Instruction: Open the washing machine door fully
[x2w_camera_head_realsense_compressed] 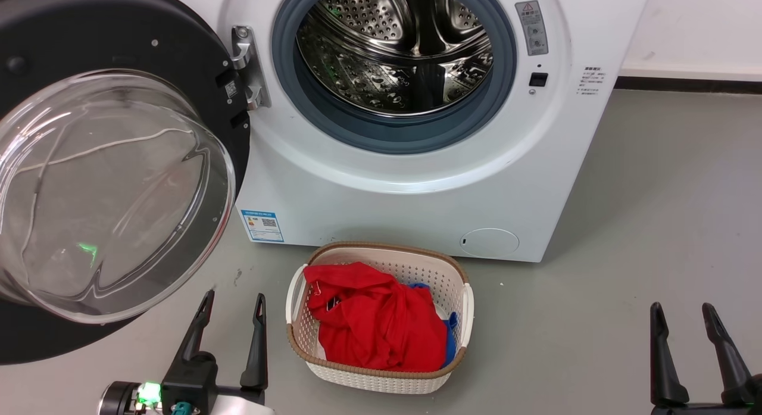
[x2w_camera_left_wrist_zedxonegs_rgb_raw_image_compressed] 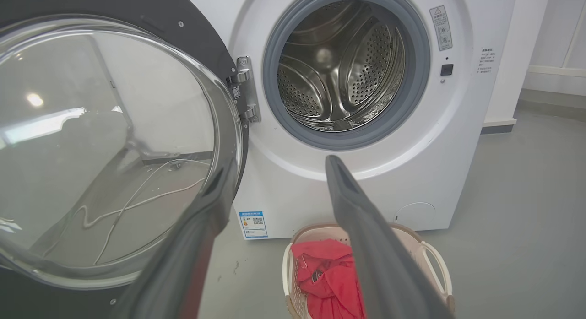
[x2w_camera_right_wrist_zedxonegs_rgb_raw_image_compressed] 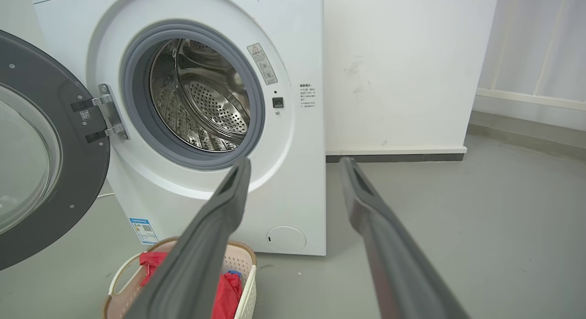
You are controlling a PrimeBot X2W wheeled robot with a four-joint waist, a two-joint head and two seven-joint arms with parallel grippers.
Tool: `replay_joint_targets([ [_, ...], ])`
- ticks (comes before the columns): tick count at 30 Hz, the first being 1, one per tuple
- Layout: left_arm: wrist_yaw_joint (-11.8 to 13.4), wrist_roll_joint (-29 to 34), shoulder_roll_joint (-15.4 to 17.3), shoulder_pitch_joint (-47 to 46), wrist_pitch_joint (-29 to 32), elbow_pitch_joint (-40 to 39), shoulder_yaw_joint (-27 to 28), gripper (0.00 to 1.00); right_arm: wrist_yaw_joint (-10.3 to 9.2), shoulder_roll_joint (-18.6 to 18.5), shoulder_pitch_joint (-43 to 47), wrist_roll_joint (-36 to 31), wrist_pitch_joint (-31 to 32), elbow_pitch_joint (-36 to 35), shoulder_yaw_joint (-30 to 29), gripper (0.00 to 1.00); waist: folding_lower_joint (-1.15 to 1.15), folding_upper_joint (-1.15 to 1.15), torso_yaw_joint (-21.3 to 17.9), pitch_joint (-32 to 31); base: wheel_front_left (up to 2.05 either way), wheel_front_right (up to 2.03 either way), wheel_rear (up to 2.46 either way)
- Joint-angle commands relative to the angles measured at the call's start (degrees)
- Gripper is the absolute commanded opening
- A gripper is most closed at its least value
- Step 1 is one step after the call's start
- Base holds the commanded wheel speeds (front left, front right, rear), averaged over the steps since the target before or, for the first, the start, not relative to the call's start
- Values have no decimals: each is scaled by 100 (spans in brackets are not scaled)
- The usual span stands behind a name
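The washing machine (x2w_camera_head_realsense_compressed: 369, 206) body is smooth white with a mild sheen; painted metal or plastic, can't tell. Its drum (x2w_camera_head_realsense_compressed: 393, 52) is shiny steel, full of punched holes and mirror-bright on the ribs. The gasket (x2w_camera_head_realsense_compressed: 381, 138) looks like matt grey rubber. The washing machine door (x2w_camera_head_realsense_compressed: 178, 40) has a black plastic ring, fairly matt on this face, around a clear glossy glass bowl (x2w_camera_head_realsense_compressed: 113, 189) that throws reflections. The hinge (x2w_camera_head_realsense_compressed: 247, 66) is bright bare metal. The basket (x2w_camera_head_realsense_compressed: 381, 382) is white perforated plastic with a brown woven-look rim, and the red cloth (x2w_camera_head_realsense_compressed: 375, 325) in it is soft and crumpled. The floor (x2w_camera_head_realsense_compressed: 655, 224) is smooth matt grey. The left gripper (x2w_camera_head_realsense_compressed: 234, 296) and right gripper (x2w_camera_head_realsense_compressed: 681, 306) have matt dark fingers.
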Motion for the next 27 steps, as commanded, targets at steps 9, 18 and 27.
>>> replay_joint_targets([
  [9,162,31,37,103,13,138,-173,100,0,8,4,-23,-12,136,97,100,0,0,-88,26,0,0,0],
  [18,336,37,95,76,13,117,-264,100,0,8,-7,-12,-12,221,125,100,0,0,-68,40,0,0,0],
  [27,459,-46,151,103,13,93,-331,100,-1,8,-20,-51,-12,196,130,100,0,0,-72,47,0,0,0],
])
